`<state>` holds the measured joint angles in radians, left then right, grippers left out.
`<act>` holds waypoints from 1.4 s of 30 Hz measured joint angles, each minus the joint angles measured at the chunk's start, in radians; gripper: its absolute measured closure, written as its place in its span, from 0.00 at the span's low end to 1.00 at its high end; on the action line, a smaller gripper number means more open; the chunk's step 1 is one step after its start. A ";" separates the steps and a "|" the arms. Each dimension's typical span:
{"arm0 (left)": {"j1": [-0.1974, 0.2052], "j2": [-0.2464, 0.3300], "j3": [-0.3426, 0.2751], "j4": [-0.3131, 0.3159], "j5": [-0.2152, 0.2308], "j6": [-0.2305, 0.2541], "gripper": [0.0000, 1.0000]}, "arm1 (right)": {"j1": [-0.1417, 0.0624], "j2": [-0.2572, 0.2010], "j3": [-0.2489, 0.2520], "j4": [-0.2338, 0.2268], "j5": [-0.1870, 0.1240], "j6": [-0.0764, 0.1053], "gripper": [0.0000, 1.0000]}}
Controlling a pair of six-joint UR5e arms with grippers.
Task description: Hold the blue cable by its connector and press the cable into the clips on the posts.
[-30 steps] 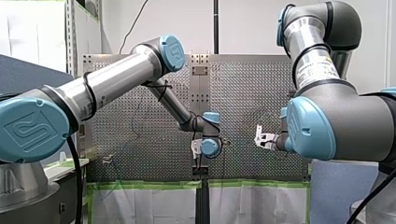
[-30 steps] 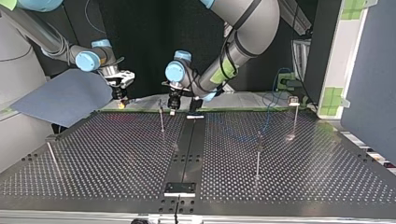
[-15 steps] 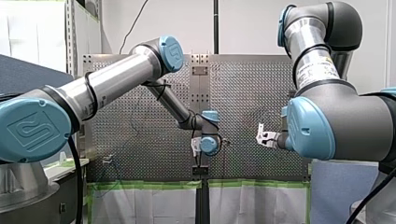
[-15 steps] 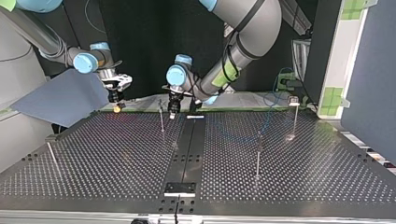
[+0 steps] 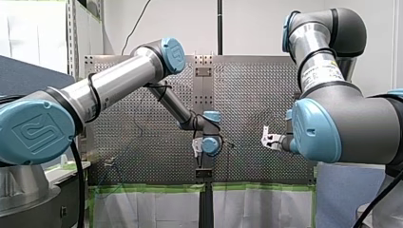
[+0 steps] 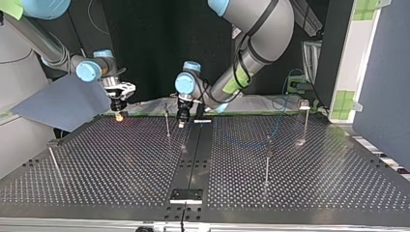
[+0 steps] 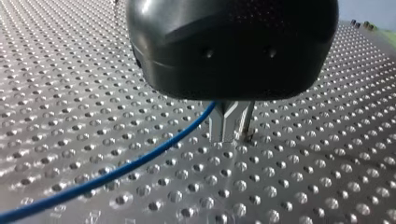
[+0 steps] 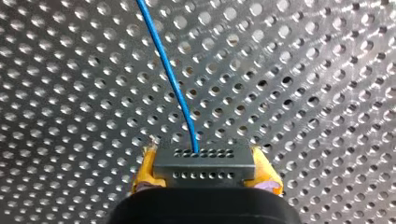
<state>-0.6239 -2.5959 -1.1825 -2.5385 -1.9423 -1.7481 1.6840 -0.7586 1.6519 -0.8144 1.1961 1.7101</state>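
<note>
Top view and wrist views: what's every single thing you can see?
Perforated metal table: one, dark grey, under everything.
Thin metal posts: at least four, silver, spread over the table.
Thin blue cable: one, blue, running into the connector.
Grey metal connector: one, grey, at the cable's end.
Flat sheet: one, blue-grey, top view's left.
My left gripper: one, black, above the table.
My right gripper: one, fingers with yellow pads, holding the connector.
</note>
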 joint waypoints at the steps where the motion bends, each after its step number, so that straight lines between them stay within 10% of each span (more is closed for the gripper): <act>1: 0.002 0.000 0.000 0.000 0.000 0.000 1.00 | -0.002 0.001 -0.007 0.001 0.004 0.001 1.00; 34: 0.029 0.000 0.039 -0.073 -0.009 0.013 1.00 | -0.020 0.045 -0.092 0.030 0.045 -0.010 1.00; 42: 0.030 0.001 0.039 -0.095 -0.008 0.034 0.23 | -0.020 0.046 -0.094 0.034 0.043 -0.008 1.00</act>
<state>-0.5941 -2.5949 -1.1439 -2.6333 -1.9498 -1.7140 1.6645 -0.7129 1.5577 -0.7804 1.2395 1.7016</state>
